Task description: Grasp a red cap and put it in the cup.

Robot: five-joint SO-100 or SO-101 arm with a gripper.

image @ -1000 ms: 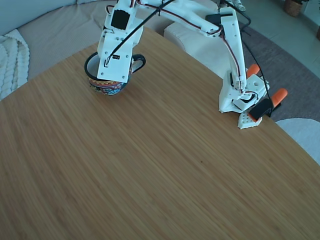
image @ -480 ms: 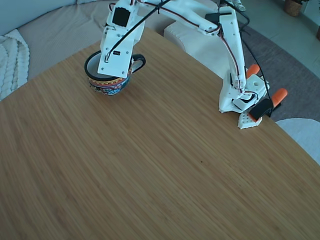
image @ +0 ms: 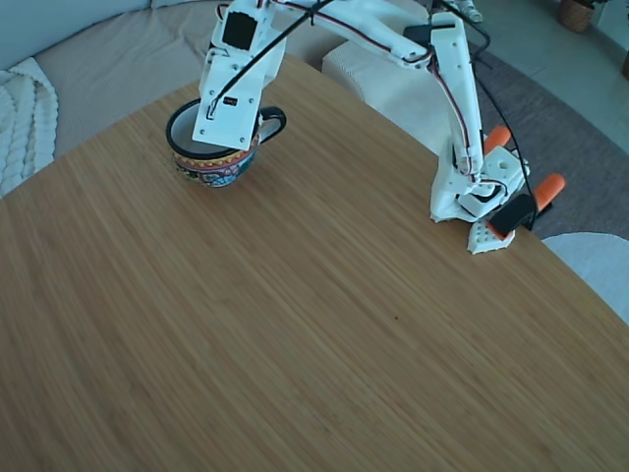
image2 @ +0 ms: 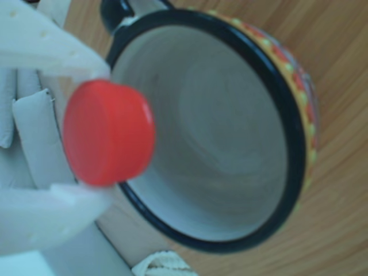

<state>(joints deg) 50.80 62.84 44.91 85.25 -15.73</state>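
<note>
We see the white arm (image: pixel 393 44) reach across a wooden table (image: pixel 295 324) from its base (image: pixel 477 202), which is fixed at the table's far right edge in the fixed view by clamps with orange handles (image: pixel 548 187). Its gripper (image: pixel 217 98) hangs directly over the cup (image: pixel 211 165), a rounded mug with a black rim, a black handle and a colourful patterned band, standing upright near the table's far edge. In the other view, the gripper (image2: pixel 86 129) is clenched on the red cap (image2: pixel 108 132): one pale finger (image2: pixel 52 49) presses the cap from above in that picture and the other from below, so the cap sits on edge between them with its flat face turned toward the camera. We find the cap held above the cup's (image2: pixel 296 123) rim, overlapping the left side of the opening in the other view, not inside it. The cup's pale interior shows nothing lying in it. Beyond the table in the fixed view, we make out a beige sofa (image: pixel 108 54) and a white knitted blanket (image: pixel 20 118)
</note>
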